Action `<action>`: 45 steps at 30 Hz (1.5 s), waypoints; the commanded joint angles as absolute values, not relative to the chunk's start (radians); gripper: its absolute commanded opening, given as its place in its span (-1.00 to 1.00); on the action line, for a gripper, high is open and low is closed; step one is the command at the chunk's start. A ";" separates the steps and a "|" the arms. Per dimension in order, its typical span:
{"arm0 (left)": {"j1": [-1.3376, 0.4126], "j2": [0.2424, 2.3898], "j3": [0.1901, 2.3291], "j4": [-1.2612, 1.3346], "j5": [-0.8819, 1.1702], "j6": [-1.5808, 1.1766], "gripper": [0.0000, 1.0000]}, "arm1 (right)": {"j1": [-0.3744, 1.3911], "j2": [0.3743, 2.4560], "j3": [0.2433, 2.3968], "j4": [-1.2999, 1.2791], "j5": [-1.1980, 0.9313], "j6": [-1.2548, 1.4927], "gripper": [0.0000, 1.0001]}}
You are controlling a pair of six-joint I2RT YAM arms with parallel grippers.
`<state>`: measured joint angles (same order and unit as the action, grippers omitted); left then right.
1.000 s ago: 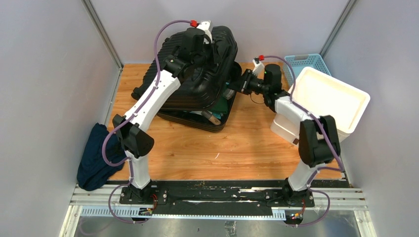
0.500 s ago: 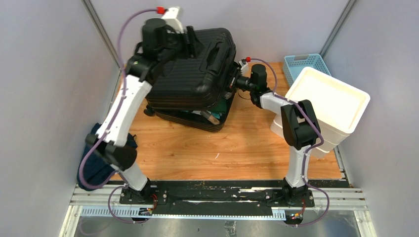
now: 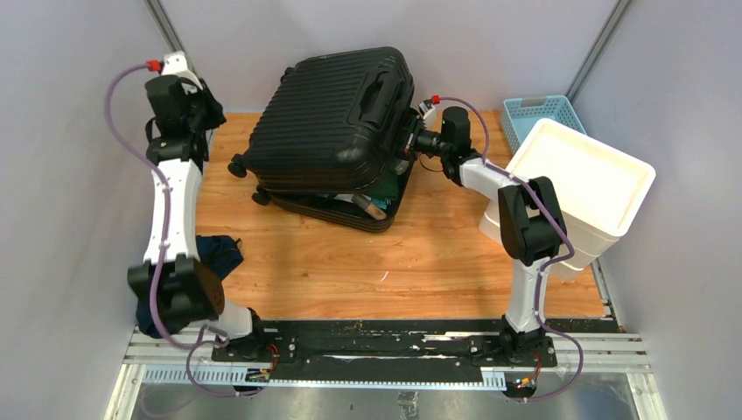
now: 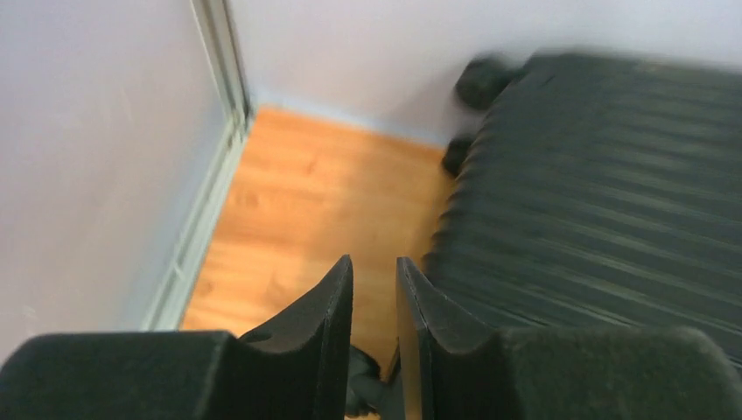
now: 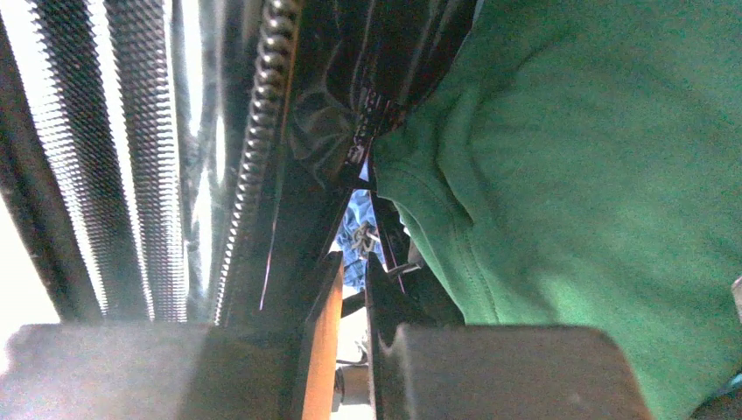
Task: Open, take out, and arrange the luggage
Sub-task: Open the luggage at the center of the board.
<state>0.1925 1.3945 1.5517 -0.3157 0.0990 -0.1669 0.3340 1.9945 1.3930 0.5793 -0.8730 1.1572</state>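
Note:
The luggage (image 3: 332,122), a black ribbed hard-shell case, lies at the back of the wooden floor. Its lid hangs slightly ajar over the base, and green cloth (image 3: 390,185) shows in the gap. My left gripper (image 3: 194,109) is high in the back-left corner, away from the case. Its fingers (image 4: 374,262) stand narrowly open and empty, with the luggage (image 4: 604,219) to their right. My right gripper (image 3: 409,140) pokes into the gap at the case's right edge. In its wrist view the right gripper (image 5: 352,262) is narrowly open with nothing between its fingers. It sits beside a green garment (image 5: 577,166) and the zipper (image 5: 262,122).
A white drawer unit (image 3: 582,188) stands tilted at the right, with a light-blue mesh basket (image 3: 538,112) behind it. A dark blue cloth (image 3: 214,258) lies by the left wall near my left arm's base. Grey walls close in on the left, back and right.
My left arm came off the lid and swung out to the back-left corner. The lid dropped lower but stays ajar. My right gripper pushed in against the case's right edge.

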 commanded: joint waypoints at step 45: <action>0.160 1.529 1.229 -0.222 0.203 -0.351 -0.33 | 0.604 1.937 2.077 -0.172 -0.728 0.460 -0.50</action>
